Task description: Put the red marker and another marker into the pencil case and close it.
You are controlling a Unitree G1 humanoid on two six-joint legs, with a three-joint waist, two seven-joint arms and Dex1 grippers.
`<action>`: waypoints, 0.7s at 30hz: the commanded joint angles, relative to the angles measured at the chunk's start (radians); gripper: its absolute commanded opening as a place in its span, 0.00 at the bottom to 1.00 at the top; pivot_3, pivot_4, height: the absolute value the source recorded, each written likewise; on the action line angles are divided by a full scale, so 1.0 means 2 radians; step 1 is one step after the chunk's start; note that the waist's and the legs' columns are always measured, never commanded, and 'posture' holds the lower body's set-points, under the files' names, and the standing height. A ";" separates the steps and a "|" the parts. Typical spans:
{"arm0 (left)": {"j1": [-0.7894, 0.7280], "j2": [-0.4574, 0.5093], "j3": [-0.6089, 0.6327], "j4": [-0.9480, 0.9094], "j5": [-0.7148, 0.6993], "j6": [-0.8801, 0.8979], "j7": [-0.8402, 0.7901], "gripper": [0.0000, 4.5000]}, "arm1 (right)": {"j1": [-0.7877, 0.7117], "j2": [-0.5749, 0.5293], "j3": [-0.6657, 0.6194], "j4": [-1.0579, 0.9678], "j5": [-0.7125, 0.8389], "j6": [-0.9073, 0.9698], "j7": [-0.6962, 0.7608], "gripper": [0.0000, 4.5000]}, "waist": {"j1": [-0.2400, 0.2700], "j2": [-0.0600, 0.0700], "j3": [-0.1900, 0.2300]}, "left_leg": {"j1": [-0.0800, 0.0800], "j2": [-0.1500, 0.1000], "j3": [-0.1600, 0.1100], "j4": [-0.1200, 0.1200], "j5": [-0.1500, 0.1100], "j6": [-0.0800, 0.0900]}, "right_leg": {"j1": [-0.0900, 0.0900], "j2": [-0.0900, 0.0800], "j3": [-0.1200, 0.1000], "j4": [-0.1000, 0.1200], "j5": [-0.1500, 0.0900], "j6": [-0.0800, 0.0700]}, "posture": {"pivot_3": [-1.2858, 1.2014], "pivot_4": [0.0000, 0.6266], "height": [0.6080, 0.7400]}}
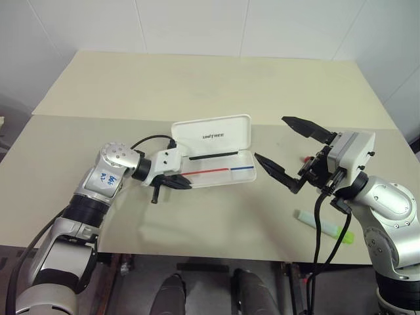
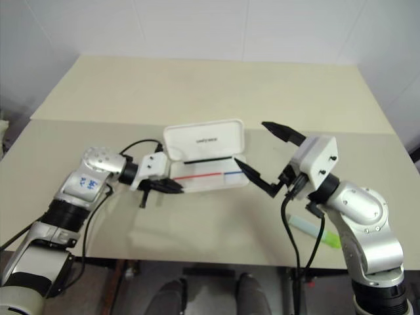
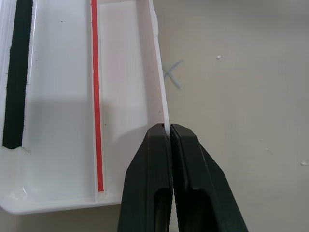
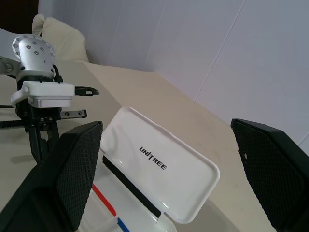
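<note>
Dark "UNITREE" lettering on the open pencil case (image 1: 213,149) lid.

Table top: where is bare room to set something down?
The far half of the table, behind the open pencil case, is bare, and so is the near strip in front of it. The near right is crowded: green highlighter under the right tool.

Open pencil case (image 1: 220,152) mid-table, left end effector (image 1: 178,182) pinching its rim

I see a glossy white plastic pencil case (image 1: 216,154) on a matt beige table (image 1: 197,85), seemingly laminate.
</note>
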State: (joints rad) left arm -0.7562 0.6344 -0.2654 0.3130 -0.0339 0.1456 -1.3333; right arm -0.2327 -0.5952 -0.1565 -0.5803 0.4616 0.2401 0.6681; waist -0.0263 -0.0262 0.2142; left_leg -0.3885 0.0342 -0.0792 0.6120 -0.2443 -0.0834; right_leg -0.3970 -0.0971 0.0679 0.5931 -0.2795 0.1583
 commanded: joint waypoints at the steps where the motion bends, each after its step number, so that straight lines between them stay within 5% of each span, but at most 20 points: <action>1: -0.003 0.003 -0.003 -0.038 -0.018 -0.010 -0.029 0.01 | -0.008 -0.004 -0.006 -0.005 0.007 -0.005 0.004 1.00 | 0.000 0.000 0.000 | 0.000 0.000 0.000 0.000 0.000 0.000 | 0.000 0.000 0.000 0.000 0.000 0.000 | 0.52 0.24 1.00; 21: 0.050 0.023 -0.033 -0.151 -0.002 0.101 -0.012 0.01 | 0.030 -0.022 -0.032 -0.036 0.027 0.016 0.002 1.00 | 0.000 0.000 0.000 | 0.000 0.000 0.000 0.000 0.000 0.000 | 0.000 0.000 0.000 0.001 -0.001 -0.002 | 0.52 0.24 1.00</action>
State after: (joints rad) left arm -0.6620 0.6810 -0.3239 0.0294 -0.0520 0.3303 -1.3861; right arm -0.1757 -0.6232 -0.1759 -0.6042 0.4971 0.2724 0.6794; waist -0.0272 -0.0262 0.2142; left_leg -0.3883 0.0342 -0.0793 0.6131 -0.2443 -0.0833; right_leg -0.3970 -0.0972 0.0680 0.5942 -0.2820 0.1534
